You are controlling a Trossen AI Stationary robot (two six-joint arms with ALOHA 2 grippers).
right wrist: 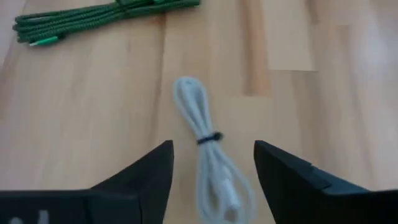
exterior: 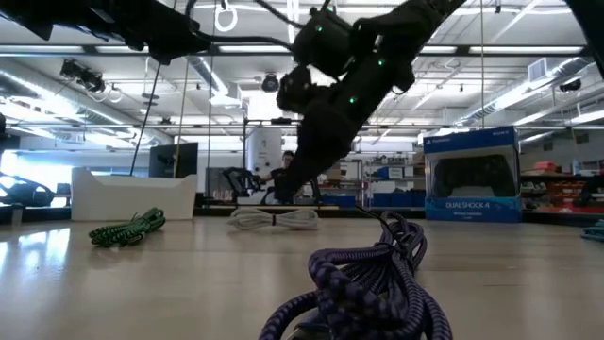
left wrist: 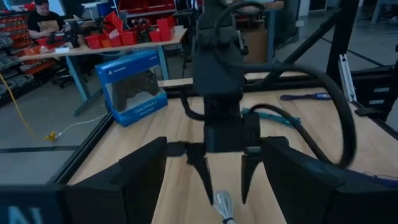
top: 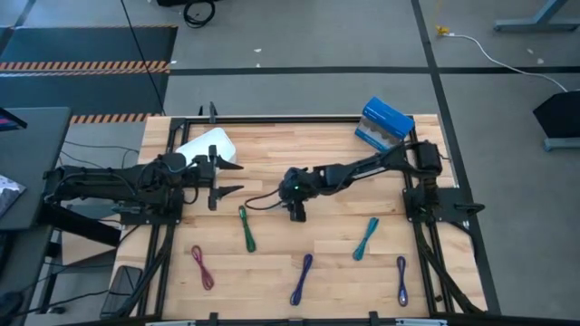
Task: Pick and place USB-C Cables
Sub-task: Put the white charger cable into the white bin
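Note:
A whitish-silver cable bundle [right wrist: 208, 158] lies flat on the wood near the table's middle, also visible in the low view [exterior: 274, 219]. My right gripper [right wrist: 213, 149] hangs open just above it, pointing down, one finger on either side of the bundle and apart from it. A green bundle [top: 246, 228] lies nearby toward the near edge. Magenta [top: 201, 267], purple [top: 302, 279], teal [top: 365, 238] and a second purple [top: 401, 279] bundle lie along the near side. My left gripper [top: 228, 178] waits open at the table's left, next to the white tray [top: 207, 148].
A blue and white controller box [top: 385, 124] stands at the far right corner of the table. Dark frame rails [top: 426, 213] run along both sides. The purple bundle [exterior: 368, 283] fills the low view's foreground. A person sits at a bench beyond the table [left wrist: 43, 18].

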